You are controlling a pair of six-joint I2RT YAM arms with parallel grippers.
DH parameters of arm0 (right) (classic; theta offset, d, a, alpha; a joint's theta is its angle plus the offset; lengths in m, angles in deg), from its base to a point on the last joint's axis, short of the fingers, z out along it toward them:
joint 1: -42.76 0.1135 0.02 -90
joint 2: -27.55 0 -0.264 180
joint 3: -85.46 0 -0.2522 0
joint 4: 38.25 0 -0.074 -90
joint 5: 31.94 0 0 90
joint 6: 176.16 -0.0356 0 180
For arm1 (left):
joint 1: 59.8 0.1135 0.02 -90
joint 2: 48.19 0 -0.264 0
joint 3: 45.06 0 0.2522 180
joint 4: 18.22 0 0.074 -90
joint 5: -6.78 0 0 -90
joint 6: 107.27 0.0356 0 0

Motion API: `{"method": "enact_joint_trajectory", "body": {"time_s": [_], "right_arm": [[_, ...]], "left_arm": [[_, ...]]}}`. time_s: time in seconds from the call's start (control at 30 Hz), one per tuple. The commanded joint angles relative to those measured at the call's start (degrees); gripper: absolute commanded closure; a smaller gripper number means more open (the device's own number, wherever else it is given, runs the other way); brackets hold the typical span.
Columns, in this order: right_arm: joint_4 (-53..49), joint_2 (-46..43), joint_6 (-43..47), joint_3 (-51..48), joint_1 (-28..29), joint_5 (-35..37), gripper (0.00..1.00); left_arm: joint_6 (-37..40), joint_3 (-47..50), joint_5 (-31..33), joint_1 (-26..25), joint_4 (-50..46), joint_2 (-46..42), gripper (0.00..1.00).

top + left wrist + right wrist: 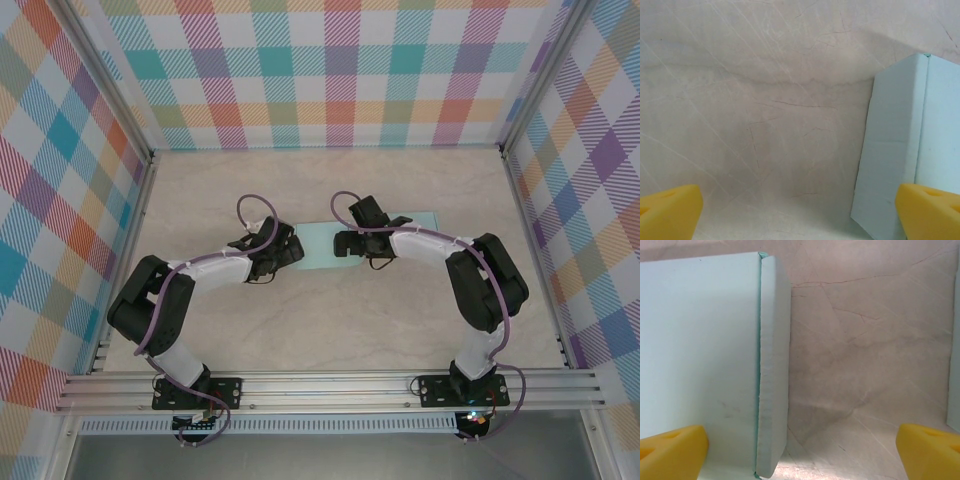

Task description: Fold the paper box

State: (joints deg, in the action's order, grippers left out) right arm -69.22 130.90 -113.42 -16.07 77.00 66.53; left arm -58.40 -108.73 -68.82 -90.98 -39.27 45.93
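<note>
Box: your pale blue box (318, 248) lies flat at mid-table (300, 330), long axis left to right in the top view, ends pointing at the side walls.
Flap: a narrow strip (774, 370) is folded up along one edge.
Left gripper (285, 250): fingers wide apart, nothing held, at the box's left end.
Right gripper (345, 240): fingers wide apart, nothing held, above the box.

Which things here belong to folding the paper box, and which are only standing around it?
For the job: light blue paper box; left gripper, open; right gripper, open.

Just there: table; checked walls; metal rail at the near edge.
</note>
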Motion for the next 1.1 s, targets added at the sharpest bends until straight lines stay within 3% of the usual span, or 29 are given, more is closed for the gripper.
{"method": "enact_joint_trajectory", "body": {"time_s": [0.0, 0.4, 0.73, 1.07], "right_arm": [[-0.8, 1.9, -0.7, -1.9, 0.0, -0.8, 0.04], [-2.2, 0.7, 0.2, -2.4, 0.2, -0.3, 0.04], [-4.7, -5.0, 0.4, -4.8, 1.3, -0.3, 0.04], [-6.7, -18.7, 9.0, -6.3, 6.1, 5.7, 0.07]], "left_arm": [[-0.4, 1.6, -0.8, 0.3, -2.0, 1.3, 0.02], [2.4, 0.0, -2.8, 0.2, -0.4, 0.7, 0.02], [4.2, -5.2, -9.2, -0.5, 0.2, 2.5, 0.07], [4.7, -2.6, -5.5, -0.7, -5.5, -10.7, 0.05]]}}
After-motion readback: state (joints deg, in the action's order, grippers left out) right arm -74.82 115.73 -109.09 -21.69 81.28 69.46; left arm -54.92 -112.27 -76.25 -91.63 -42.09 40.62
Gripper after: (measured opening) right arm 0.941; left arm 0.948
